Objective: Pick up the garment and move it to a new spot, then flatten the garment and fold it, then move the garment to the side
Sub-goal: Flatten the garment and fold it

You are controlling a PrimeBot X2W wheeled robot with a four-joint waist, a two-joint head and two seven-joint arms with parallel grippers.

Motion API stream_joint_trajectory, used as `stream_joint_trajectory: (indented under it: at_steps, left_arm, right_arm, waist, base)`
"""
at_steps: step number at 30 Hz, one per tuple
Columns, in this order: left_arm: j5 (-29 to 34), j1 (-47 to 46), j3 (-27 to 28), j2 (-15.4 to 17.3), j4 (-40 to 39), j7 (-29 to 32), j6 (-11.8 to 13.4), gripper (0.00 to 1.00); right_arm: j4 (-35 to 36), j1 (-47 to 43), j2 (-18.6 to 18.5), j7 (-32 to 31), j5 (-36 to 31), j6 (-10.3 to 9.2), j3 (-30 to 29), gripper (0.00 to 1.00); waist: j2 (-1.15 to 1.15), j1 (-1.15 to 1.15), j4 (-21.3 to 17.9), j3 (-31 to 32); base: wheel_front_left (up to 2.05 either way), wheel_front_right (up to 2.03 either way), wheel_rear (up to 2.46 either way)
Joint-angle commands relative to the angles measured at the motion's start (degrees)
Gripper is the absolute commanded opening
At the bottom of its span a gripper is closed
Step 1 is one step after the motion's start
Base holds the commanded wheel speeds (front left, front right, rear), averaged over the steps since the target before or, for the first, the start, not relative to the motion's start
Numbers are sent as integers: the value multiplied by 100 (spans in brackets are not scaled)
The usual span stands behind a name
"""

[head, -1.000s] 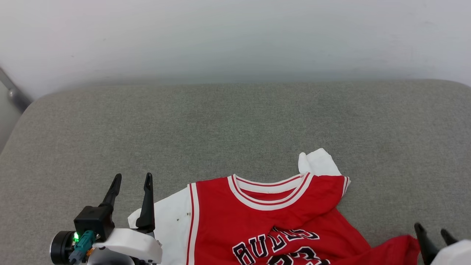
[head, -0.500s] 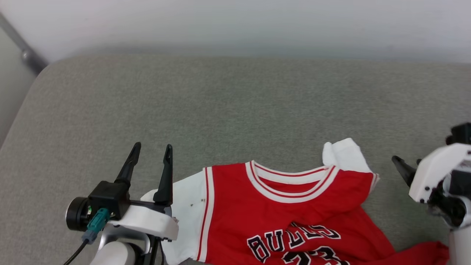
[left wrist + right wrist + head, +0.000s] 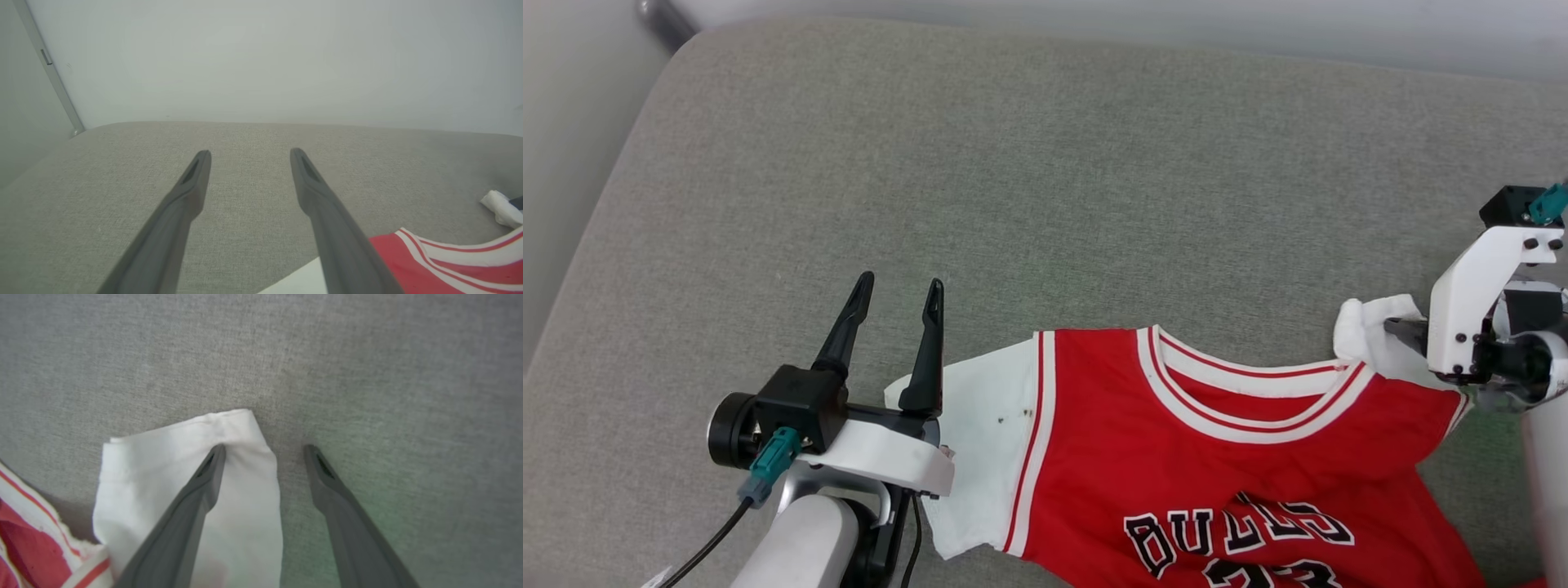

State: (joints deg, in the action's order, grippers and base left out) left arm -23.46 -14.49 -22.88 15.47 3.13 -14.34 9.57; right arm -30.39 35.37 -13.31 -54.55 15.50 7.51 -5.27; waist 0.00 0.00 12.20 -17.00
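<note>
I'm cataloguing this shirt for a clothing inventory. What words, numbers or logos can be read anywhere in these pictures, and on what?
"BULLS": black with a white outline, across the chest of the garment.
The number below it: cut off by the head view's bottom edge, not readable.
No other text can be read.

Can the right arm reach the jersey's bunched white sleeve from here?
Probably yes. The right gripper is open right at the white sleeve, one of its fingers over the cloth, the other over bare grey cushion, with nothing in the way.
</note>
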Motion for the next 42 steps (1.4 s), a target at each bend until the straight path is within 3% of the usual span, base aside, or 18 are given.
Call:
stream_joint_trajectory:
  at_steps: [1,3,4,5,16,24,28,35,36,37,38,42]
  left_arm:
    - [17,-58,16,-33,30,-43,-16,100]
    - [31,-60,30,-52,74,-51,-36,100]
    - [38,-57,38,-60,97,-56,-41,100]
    - [44,-56,51,-67,118,-61,-41,100]
    - [84,81,185,-57,217,-89,-70,100]
    - [94,251,204,-46,203,-93,-33,100]
    - [88,340,222,-3,167,-94,-12,100]
    - [24,466,273,104,112,-25,58,100]
    - [15,474,292,127,101,-13,65,100]
    - [15,479,308,145,89,-3,68,100]
    - [12,492,326,162,82,17,90,100]
    - [-39,617,363,227,36,75,138,100]
  right_arm:
    - [-276,-156,62,-143,39,-4,58,100]
    - [-441,-224,68,-274,82,-3,111,97]
    - [-492,-243,70,-320,114,-3,143,33]
    - [-511,-235,77,-344,171,-3,171,0]
    - [364,321,-477,125,373,-4,475,0]
    - [1023,-137,-790,55,293,-4,-447,0]
    - [1297,-765,-671,-76,197,-4,-1271,0]
    - [1171,-1932,94,400,62,-4,-2466,0]
    - [1123,-2003,198,567,96,-4,-2548,4]
    - [1054,-2070,295,747,148,-4,-2609,43]
    - [997,-2141,370,944,149,-4,-2622,100]
    - [1007,-2282,443,1914,292,-4,-2531,100]
  waist:
    - [0,0,53,-46]
    - [0,0,65,-40]
    - [0,0,63,-35]
    - [0,0,57,-29]
    - [0,0,-283,262]
    - [0,0,-531,522]
    - [0,0,-631,585]
    - [0,0,-788,673]
    - [0,0,-806,682]
    - [0,0,-824,689]
    - [0,0,-845,705]
    - [0,0,-909,814]
  base:
    - [0,0,0]
    - [0,0,0]
    - [0,0,0]
    - [0,0,0]
    - [0,0,0]
    - [0,0,0]
    - [0,0,0]
    - [0,0,0]
    - [0,0,0]
    - [0,0,0]
    - [0,0,0]
    - [0,0,0]
